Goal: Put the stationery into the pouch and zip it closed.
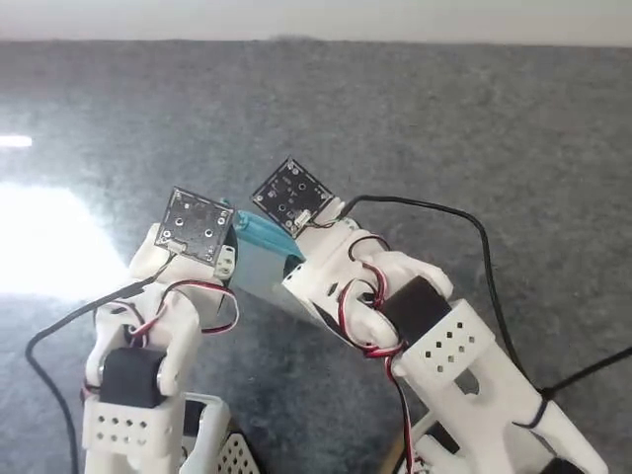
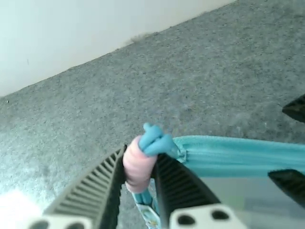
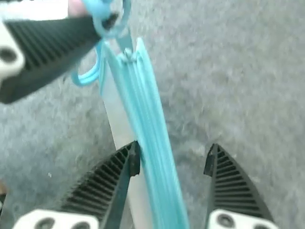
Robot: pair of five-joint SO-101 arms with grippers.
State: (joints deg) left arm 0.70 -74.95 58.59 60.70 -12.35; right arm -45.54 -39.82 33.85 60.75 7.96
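A clear pouch with a teal zipper edge is held up off the grey table between both arms. My left gripper is shut on the zipper's pink pull tab, which carries a blue loop, at the end of the zipper. My right gripper is open and straddles the zipper strip farther along, one finger close against the pouch's side. The left gripper with the blue loop sits at the strip's far end. Whatever lies inside the pouch is hidden.
Grey felt-like table top spreads all round, with a pale wall along its far edge. A black cable arcs over the right arm. A bright patch of glare lies at the left.
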